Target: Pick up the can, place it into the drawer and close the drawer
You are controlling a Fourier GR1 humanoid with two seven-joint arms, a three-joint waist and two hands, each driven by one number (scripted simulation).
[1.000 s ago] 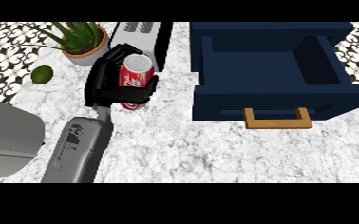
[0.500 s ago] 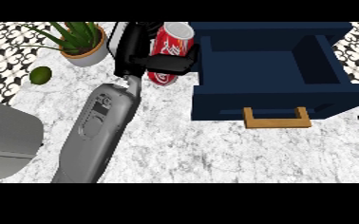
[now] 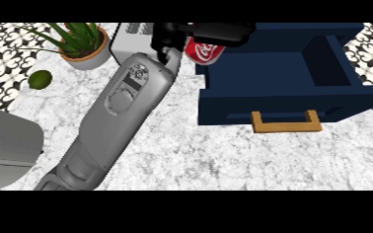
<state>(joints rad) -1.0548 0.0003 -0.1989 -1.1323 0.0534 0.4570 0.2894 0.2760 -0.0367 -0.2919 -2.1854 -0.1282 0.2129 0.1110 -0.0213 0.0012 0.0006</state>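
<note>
A red can [image 3: 205, 51] hangs tilted in the air at the open drawer's far left corner, with my left hand [image 3: 209, 31] shut on it from the side; the fingers hide its upper part. The grey forearm [image 3: 124, 103] runs up from the lower left. The navy drawer [image 3: 277, 103] stands pulled out on the right, its inside bare, with a wooden handle [image 3: 285, 122] on its front. My right hand does not show.
A potted green plant [image 3: 80, 44] stands at the back left, with a lime [image 3: 40, 79] in front of it. A grey rounded object [image 3: 15, 148] sits at the left edge. A pale ribbed appliance [image 3: 134, 32] lies behind the forearm.
The left hand has lifted the can off the counter and carried it up and to the right, from beside the plant to the drawer's left corner.
</note>
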